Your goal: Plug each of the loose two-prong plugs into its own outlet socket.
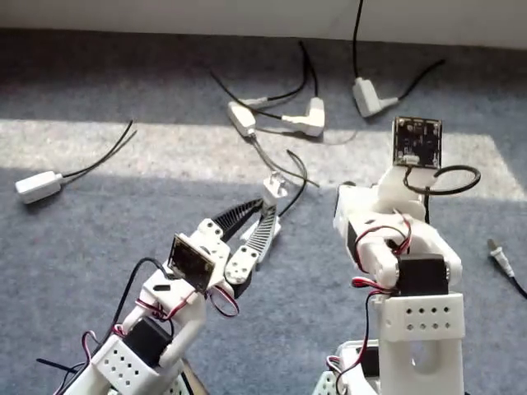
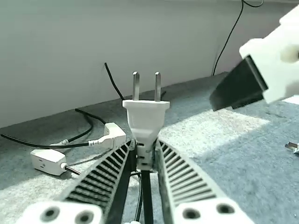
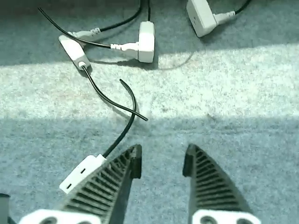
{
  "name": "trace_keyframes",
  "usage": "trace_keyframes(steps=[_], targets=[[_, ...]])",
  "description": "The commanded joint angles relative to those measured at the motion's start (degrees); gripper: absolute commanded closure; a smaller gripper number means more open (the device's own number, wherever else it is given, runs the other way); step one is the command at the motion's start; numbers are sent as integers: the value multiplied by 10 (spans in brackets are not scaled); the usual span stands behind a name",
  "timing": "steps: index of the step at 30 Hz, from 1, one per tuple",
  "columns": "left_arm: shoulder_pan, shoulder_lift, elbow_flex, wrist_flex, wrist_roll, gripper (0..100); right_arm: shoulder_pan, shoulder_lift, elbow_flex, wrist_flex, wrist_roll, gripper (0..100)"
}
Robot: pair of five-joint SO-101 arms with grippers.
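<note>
- Your left gripper (image 2: 145, 147) pinches the plug (image 2: 145, 112) by its hard body (prongs stick out past the tips).
- It looks light, but its cord (image 2: 146, 196) may tug.
- Your right gripper (image 3: 162, 159) is spread apart.

Overall: bright daylight, no lamp glare.
Sun band: runs side to side across the carpet (image 1: 99, 247) in the high view, washing it pale.
Shade: the carpet by the wall (image 1: 165, 12) and around the arm bases is dimmer.
Shadows: soft-edged, dark beside a socket (image 3: 145, 42).
Plug (image 2: 145, 116): evenly lit, prongs shining faintly.
</note>
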Motion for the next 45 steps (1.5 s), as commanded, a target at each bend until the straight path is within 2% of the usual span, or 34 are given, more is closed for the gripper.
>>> trace_keyframes(steps=[1, 6, 10, 13, 17, 22, 28, 38, 45], targets=[[24, 27, 12, 1, 2, 994, -9, -9, -64, -5, -7, 990], [25, 45, 12, 0, 2, 994, -16, -70, -102, 21, -7, 992], [25, 43, 12, -1, 2, 994, -76, -147, -88, 7, -6, 992], [34, 45, 12, -19, 2, 994, -131, -191, -20, -48, 17, 992], [80, 44, 12, -25, 2, 994, -198, -238, 96, -138, 60, 992], [99, 43, 12, -25, 2, 994, -241, -285, 188, -197, 78, 992], [95, 42, 12, -26, 2, 994, -228, -295, 258, -248, 82, 992], [95, 41, 7, -26, 3, 994, -104, -295, 356, -386, 83, 992], [95, 41, -5, -25, 3, 994, -97, -295, 405, -422, 83, 992]])
